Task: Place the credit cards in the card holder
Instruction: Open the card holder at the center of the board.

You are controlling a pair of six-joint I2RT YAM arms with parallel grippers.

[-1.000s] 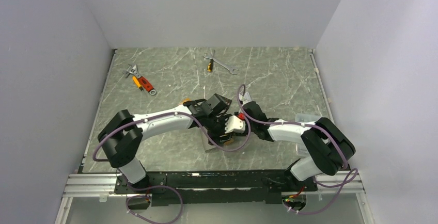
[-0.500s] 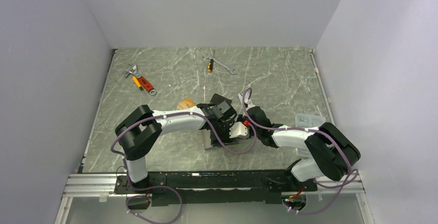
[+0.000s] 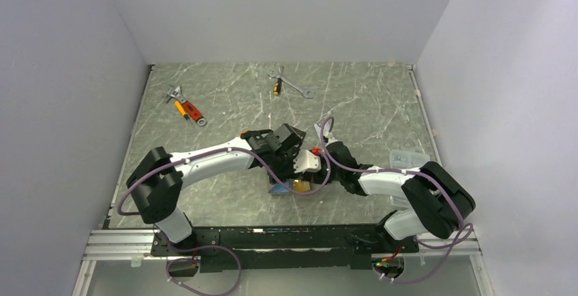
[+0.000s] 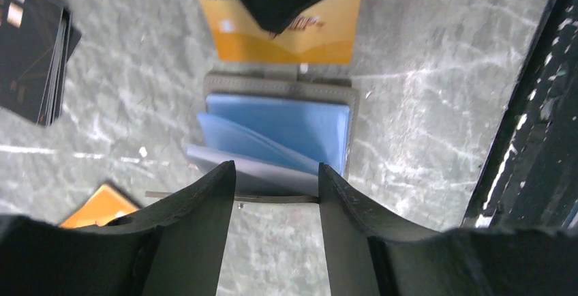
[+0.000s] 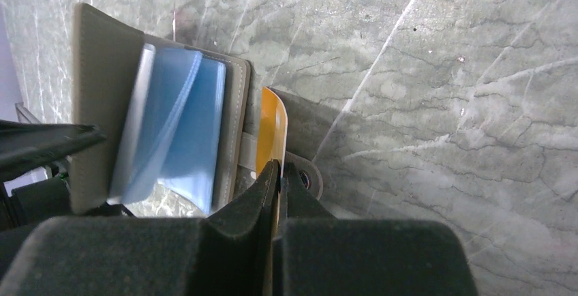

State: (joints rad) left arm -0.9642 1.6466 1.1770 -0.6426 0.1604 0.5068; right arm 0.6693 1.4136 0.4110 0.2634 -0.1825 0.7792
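Observation:
The card holder (image 4: pixel 279 122) lies open on the marble, taupe outside with blue pockets fanned up. My left gripper (image 4: pixel 276 173) stands over its near side, jaws apart, and the raised cover's thin edge (image 4: pixel 272 198) runs across the gap under the fingertips. My right gripper (image 5: pixel 279 166) is shut on an orange credit card (image 5: pixel 272 132), held on edge right beside the holder's (image 5: pixel 102 91) far side. The left wrist view shows that orange card (image 4: pixel 300 37) just beyond the holder. A stack of black cards (image 4: pixel 34 43) and another orange card (image 4: pixel 99 207) lie to the left.
Both arms crowd the table's middle near the front, around the holder (image 3: pixel 279 188). An orange-handled adjustable wrench (image 3: pixel 185 107) and a spanner (image 3: pixel 290 82) lie at the back. A clear plastic box (image 3: pixel 407 157) sits at the right. The black front rail (image 4: pixel 531 105) runs close by.
The holder now lies open with its blue pockets showing. My left arm shifted over it and its jaws narrowed a little. The right gripper kept the orange card beside the holder.

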